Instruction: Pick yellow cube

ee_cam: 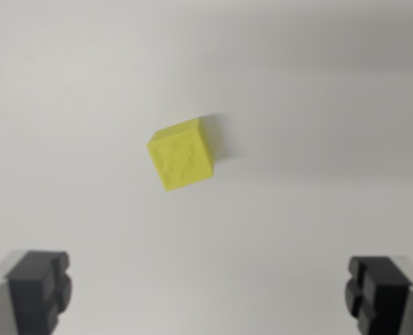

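Observation:
A small yellow cube (181, 154) lies on a plain white surface (311, 105), a little left of the wrist view's centre and turned at an angle. Its top face has a rough embossed texture. My gripper (208, 293) hovers above the surface with its two dark fingertips (40, 287) in the lower corners of the view, far apart. The cube sits beyond the fingertips, roughly midway between them, and nothing is between the fingers.
The white surface fills the whole view, with a soft shadow band along the top edge. No other objects show.

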